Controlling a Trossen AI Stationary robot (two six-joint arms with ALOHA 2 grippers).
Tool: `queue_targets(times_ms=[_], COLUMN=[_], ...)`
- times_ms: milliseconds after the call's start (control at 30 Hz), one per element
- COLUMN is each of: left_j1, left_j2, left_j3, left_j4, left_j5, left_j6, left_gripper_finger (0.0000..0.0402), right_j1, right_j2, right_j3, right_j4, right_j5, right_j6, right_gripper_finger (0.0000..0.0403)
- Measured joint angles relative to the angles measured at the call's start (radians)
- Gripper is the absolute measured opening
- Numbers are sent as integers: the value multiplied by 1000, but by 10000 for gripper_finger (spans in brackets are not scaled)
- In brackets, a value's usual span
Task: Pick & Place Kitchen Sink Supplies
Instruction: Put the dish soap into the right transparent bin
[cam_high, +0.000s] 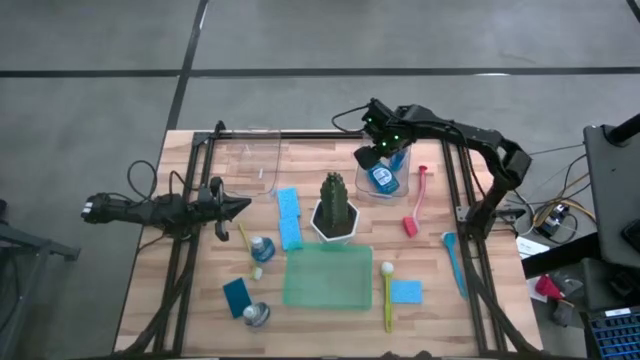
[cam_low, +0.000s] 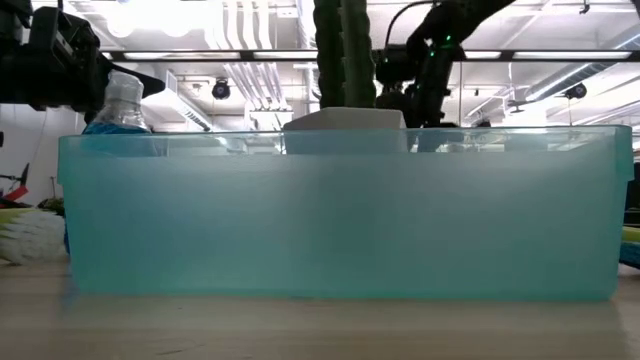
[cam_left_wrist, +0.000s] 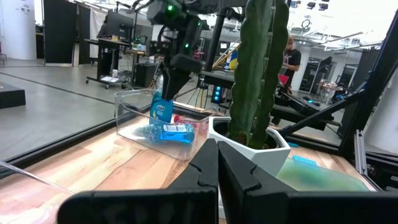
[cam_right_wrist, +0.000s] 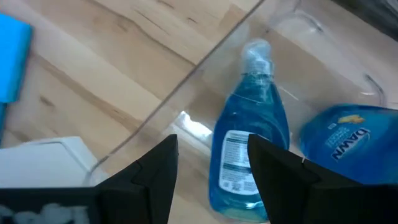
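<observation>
Clear plastic bin (cam_high: 385, 182) at the table's one o'clock: holds two bottles of blue liquid, one lying flat (cam_right_wrist: 249, 149), one (cam_right_wrist: 348, 146) leaning beside it. Right gripper (cam_high: 384, 152) just above this bin, jaws parted, nothing between them. Left gripper (cam_high: 238, 207) at nine o'clock, jaws closed and empty. Plant in white pot (cam_high: 336, 210) at centre; green tray (cam_high: 327, 278) at six o'clock. Blue sponges: two (cam_high: 289, 217) beside the pot, one (cam_high: 238, 296) at seven, one (cam_high: 405, 291) at five. Two more bottles (cam_high: 262, 248) (cam_high: 256, 315) at seven. Red brush (cam_high: 416, 204) at three, blue brush (cam_high: 454, 264) at four, yellow brush (cam_high: 388, 296) at five o'clock.
</observation>
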Motion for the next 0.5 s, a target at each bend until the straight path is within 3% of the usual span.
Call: queue_targets(times_ms=[167,500], left_j1=[0,0], left_j2=[0,0], left_j3=[0,0], left_j4=[0,0], left_j5=[0,0], left_j6=[0,0], left_gripper_finger=[0,0], right_j1=[-1,-34], right_j2=[68,121], right_j3=[31,49], right_j4=[10,-29], right_j5=[7,-10], right_j6=[-60,-71], right_gripper_finger=[196,252])
